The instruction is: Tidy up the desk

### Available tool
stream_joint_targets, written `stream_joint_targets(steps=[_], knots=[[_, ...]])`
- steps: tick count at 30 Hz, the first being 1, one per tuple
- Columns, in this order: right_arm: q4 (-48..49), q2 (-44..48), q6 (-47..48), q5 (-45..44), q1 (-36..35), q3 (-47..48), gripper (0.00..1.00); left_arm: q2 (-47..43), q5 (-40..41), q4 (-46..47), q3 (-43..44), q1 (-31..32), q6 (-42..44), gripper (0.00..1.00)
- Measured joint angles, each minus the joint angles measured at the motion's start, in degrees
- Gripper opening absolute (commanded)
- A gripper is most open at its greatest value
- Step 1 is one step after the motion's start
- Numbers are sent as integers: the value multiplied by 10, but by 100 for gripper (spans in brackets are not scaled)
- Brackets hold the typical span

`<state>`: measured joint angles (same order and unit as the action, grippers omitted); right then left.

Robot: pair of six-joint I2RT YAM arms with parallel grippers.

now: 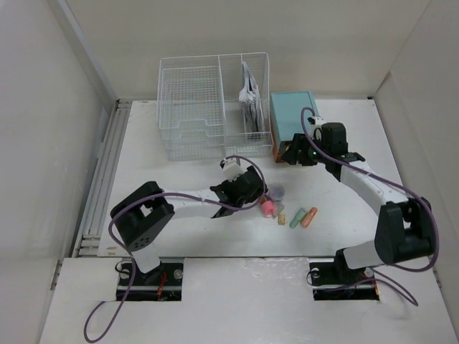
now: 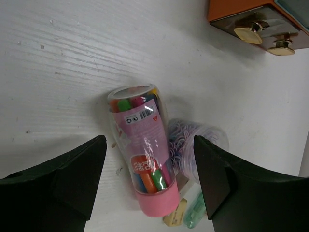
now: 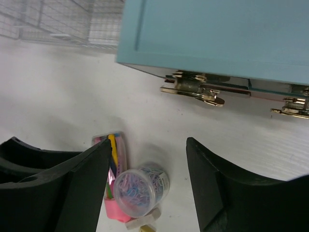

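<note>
Left wrist view: your left gripper stands spread astride the pink marker tube, which lies on the desk. This looks like the pickup step, so lower and close squarely. Your right gripper hangs spread before the teal drawer box.

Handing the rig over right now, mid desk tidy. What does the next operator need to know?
Left tool: open, jaws either side of the pink marker tube, which lies flat on the desk; not gripped.
Right tool: open and empty, in front of the teal drawer box, facing its brass handles.
Paper-clip jar stands right beside the tube; two loose highlighters lie next to them.
Done: none of these items is stowed yet.
Left: close on the tube and put it away, then the jar and highlighters.
</note>
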<state>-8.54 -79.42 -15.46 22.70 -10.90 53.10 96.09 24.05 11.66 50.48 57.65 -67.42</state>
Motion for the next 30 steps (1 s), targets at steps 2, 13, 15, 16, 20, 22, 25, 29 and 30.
stream_joint_targets(steps=[2,13,15,16,20,22,25,29,30], knots=[[2,-28,-10,-3,0,4,66,16,-3,0,9,-5,-2,70],[60,-84,-57,-47,0,35,66,82,-12,-13,62,-19,-3,70],[59,-94,-65,-52,0,36,65,84,-13,-16,66,-21,-3,70],[59,-101,-69,-56,-1,37,65,85,-13,-17,67,-23,-3,70],[70,-127,-76,-93,0,39,65,87,-14,-18,70,-26,-3,70],[71,-128,-78,-109,0,39,65,88,-14,-19,71,-26,-3,70],[75,-124,-82,-124,0,39,65,89,-14,-21,73,-26,-1,70],[86,-114,-86,-129,0,32,60,90,-13,-22,73,-26,1,63],[91,-112,-88,-128,0,29,58,91,-13,-21,73,-26,1,61]])
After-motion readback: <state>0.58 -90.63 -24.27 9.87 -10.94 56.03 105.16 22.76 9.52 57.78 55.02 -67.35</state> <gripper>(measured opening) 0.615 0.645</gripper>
